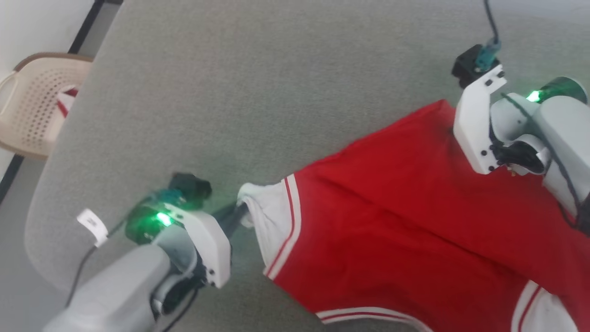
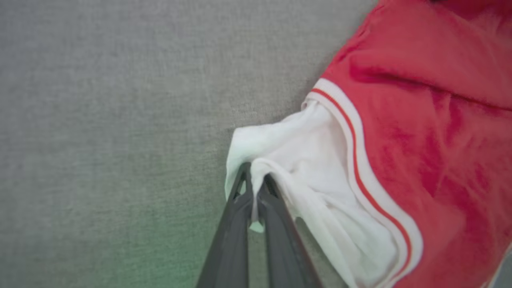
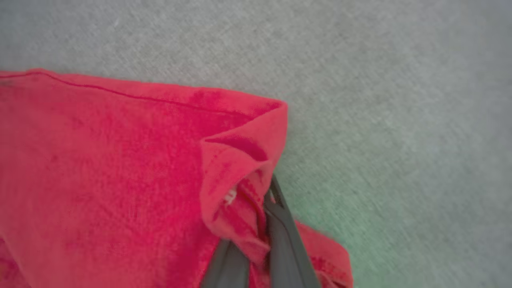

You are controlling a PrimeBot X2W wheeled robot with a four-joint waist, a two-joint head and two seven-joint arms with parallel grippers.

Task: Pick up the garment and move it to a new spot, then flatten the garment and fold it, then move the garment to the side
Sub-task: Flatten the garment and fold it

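Closest to me, the robot's pale left forearm (image 1: 120, 286) is reaching up from the near left, a green light glowing on its wrist. Its left hand (image 2: 254, 182) is pinching the rim of the white sleeve (image 2: 316, 160), both dark fingers pressed together on a fold of that cloth. The garment (image 1: 405, 207) is lying spread over the near right part of the grey counter (image 1: 230, 92), red body up, with striped trim showing at the sleeve seam and along the near edge. At its far right corner the right hand (image 3: 272, 196) is clamping a bunched piece of the red hem, fingers closed on it. From the head camera the right wrist's white bracket (image 1: 477, 124) is covering that corner, so the grip is hiding behind it. Off the counter's far left edge a beige perforated plastic laundry basket is standing on the floor, with a red-and-white cloth (image 1: 67, 99) lying inside it. A white tag (image 1: 92, 226) is hanging from the cable beside the left wrist.
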